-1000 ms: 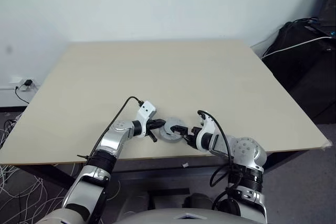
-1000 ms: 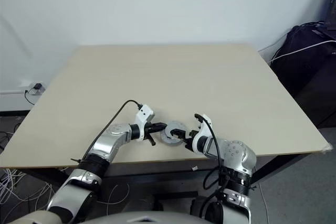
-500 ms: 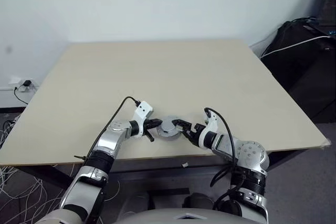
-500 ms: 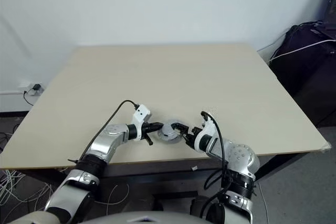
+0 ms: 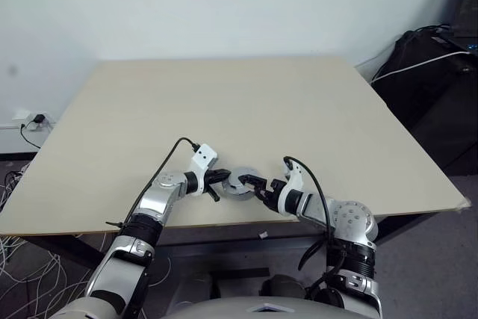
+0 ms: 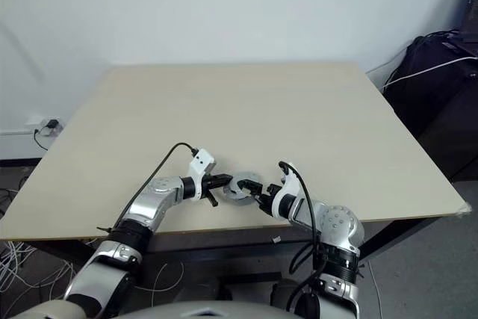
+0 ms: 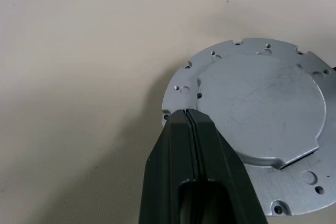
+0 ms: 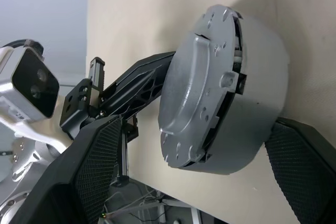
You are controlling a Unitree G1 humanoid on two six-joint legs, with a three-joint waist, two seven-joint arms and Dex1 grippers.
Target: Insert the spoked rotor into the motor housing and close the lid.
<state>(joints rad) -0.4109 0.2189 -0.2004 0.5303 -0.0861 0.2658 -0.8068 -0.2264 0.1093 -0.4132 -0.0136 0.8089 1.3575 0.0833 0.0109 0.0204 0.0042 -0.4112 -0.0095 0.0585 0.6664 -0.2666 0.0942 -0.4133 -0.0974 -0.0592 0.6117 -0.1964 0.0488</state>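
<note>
Your grey cast-metal cylindrical motor housing (image 8: pixel 247 87) sits on the beige tabletop (image 5: pixel 246 102) between the two end effectors, with its flat round grey metal lid (image 7: pixel 257 108) already laid on top. From the right wrist view the lid looks not quite seated: a gap shows along the rim, with white parts visible inside, so I judge the step in hand is pressing the lid home and aligning its notches.

The left end effector (image 7: pixel 188 115) has its fingers pressed together, tip resting at the lid's edge, just on the flange with the small holes. Use it as a pusher, not a clamp: keep the tip on the flange and press down, since a sideways shove would likely slide the lid off.

The right end effector (image 8: pixel 189 177) is spread wide, its textured black pads (image 8: pixel 97 161) standing either side of the housing wall, apparently not yet squeezing it. Close it gently on the body below the lid line so the housing cannot skate across the smooth tabletop while the left presses.

Whether the spoked rotor is fully down inside cannot be told from here; if the gap persists, suspect that first.
</note>
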